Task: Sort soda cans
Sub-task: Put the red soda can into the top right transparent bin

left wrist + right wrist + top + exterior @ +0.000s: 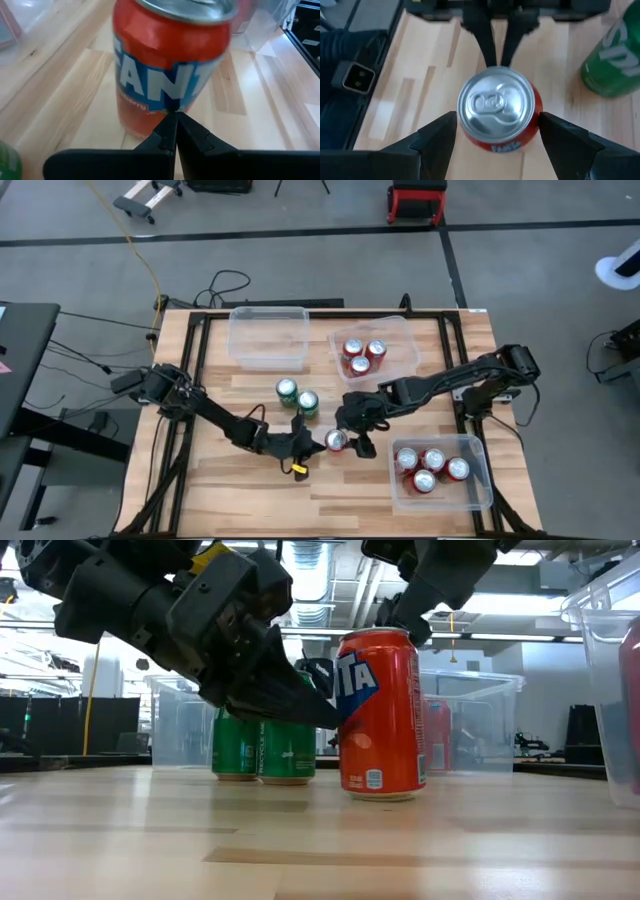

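The right gripper [496, 132] is above a red can [497, 107] that stands upright on the wooden table [400, 500]. Its two fingers [440, 137] are spread wide, one on each side of the can, and in the right wrist view there is no clear gap between the fingers and the can, so the can is gripped. In the high view this right gripper [352, 432] is near the middle of the table, with the red can [337, 441] under it.

The left gripper [175, 131] is fully closed and holds nothing. Its closed tips point at the side of the red can [170, 65] and are just beside it or touching it; I cannot tell which. In the low view the left gripper [325, 712] reaches the red can [380, 712] from the side.

Two green cans [297, 397] stand close together on the table, a little farther back from the red can. They also show in the low view as green cans [262, 752] behind the left gripper.

Three clear plastic bins are on the table. One bin [268, 335] at the back shows no cans. The bin [400, 330] next to it holds three red cans [362, 354]. The bin [478, 480] at the front right holds four red cans [430, 468].
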Tool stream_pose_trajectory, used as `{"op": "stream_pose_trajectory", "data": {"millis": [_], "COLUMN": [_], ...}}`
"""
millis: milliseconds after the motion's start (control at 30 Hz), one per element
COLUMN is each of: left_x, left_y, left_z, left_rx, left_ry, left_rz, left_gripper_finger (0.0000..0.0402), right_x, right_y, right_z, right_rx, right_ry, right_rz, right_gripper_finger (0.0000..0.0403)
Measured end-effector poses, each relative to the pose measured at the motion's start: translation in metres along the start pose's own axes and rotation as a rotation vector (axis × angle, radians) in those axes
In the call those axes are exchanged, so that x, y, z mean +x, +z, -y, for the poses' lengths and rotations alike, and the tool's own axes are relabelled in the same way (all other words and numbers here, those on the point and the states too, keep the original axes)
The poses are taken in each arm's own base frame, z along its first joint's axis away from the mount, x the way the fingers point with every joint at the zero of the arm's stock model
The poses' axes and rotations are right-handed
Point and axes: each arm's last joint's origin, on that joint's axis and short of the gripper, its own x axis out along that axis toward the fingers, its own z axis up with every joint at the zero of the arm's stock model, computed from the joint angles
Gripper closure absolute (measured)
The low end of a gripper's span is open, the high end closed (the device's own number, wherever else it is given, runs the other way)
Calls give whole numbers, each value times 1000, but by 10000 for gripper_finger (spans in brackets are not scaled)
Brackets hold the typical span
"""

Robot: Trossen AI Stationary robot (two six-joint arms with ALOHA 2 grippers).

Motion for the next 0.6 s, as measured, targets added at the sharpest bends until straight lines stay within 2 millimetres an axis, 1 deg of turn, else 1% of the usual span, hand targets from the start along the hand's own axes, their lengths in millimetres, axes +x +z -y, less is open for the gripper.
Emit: {"op": "stream_pose_trajectory", "data": {"millis": [133,367,600], "left_x": [1,1,1], "left_y": [1,3,3], "left_z": [-1,-3,-3], "left_rx": [0,-6,-5], "left_ry": [10,17,17], "left_rz": [11,21,20], "left_gripper_finger": [398,398,398], "right_x": [0,-2,-4], "right_y": [2,-1,1], "right_z": [0,12,19], "right_rx": [-4,47,46], "right_ry": [1,-41,-55], "right_rz": [18,-13,-6], "right_gripper_finger": [104,104,104]}}
